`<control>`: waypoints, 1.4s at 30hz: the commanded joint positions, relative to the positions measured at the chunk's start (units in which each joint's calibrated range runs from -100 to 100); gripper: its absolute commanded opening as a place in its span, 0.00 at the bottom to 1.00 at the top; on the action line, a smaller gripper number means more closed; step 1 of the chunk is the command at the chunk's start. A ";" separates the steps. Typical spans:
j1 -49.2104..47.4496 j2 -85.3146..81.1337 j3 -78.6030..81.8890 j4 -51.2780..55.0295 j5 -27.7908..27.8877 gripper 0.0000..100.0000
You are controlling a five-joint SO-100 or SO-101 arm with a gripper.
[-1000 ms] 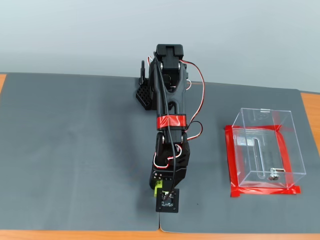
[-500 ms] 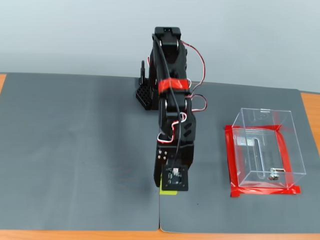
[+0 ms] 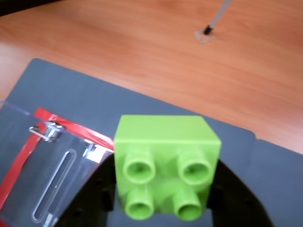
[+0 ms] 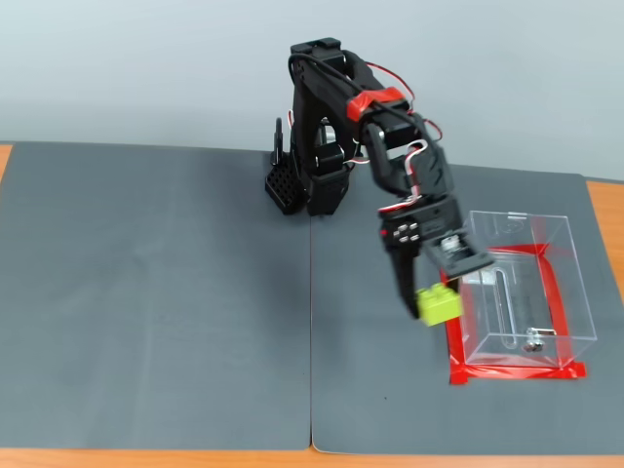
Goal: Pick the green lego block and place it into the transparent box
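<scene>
In the fixed view the arm rises from its base, folds at a red-taped elbow and reaches down to the right. The gripper [image 4: 434, 300] points downward, its black fingers [image 4: 402, 283] closed on the green lego block [image 4: 438, 304], held off the surface. In the wrist view the block [image 3: 166, 165] sits between the dark jaws, studs facing the camera.

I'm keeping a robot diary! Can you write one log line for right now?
phase: carrying | fingers: shut on block | block: in air, left of box in fixed view | box: no block inside
</scene>
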 commanded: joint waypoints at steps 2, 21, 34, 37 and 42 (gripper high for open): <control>-9.36 -1.43 -7.37 0.13 0.03 0.11; -22.86 6.37 -7.55 0.13 0.03 0.11; -25.55 10.44 -7.64 -0.65 -0.02 0.12; -26.82 10.53 -7.64 -0.74 -0.02 0.12; -27.49 10.61 -7.55 -0.74 -0.02 0.23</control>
